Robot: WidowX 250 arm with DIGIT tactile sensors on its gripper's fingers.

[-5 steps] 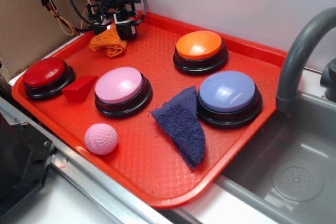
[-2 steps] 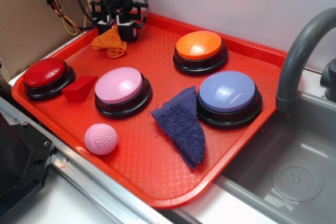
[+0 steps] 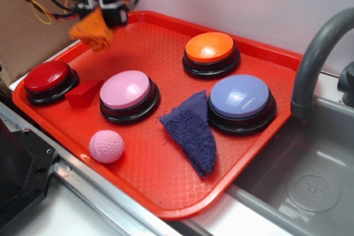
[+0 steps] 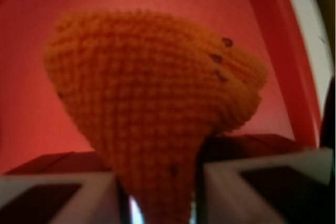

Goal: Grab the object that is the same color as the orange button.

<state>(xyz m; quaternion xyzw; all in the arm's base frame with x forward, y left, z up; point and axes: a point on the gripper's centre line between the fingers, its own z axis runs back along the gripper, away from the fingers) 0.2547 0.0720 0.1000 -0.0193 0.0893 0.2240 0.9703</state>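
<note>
Your scene: white wall (image 3: 249,4) at the far side, brown cardboard (image 3: 27,31) at far left, grey sink basin (image 3: 310,186) at near right with a grey faucet arch (image 3: 318,48) over it. A metal rail (image 3: 94,192) runs along the near edge.

The red tray (image 3: 166,186) fills most of the exterior view and sits flat on the counter, with a textured bottom. On it you have four dome buttons on black bases: the orange button (image 3: 210,48) far centre, the blue-purple button (image 3: 239,98) right, the pink button (image 3: 125,90) centre, the red button (image 3: 47,77) left.

The dark blue cloth (image 3: 193,131) lies flat, touching the blue-purple button's left side. A red wedge block (image 3: 83,93) sits between the red and pink buttons. A pink dimpled ball (image 3: 107,146) sits near the tray's near-left rim.

The gripper (image 3: 102,10) is at the far-left corner, above the tray, blurred in the exterior view. Its fingers (image 4: 252,182) are closed tight on the orange knitted cloth (image 3: 91,29), which hangs clear of the tray surface. In the wrist view the orange knitted cloth (image 4: 157,114) is pinched at its narrow end between the two pads and fans out wide beyond them, with red tray behind it.
</note>
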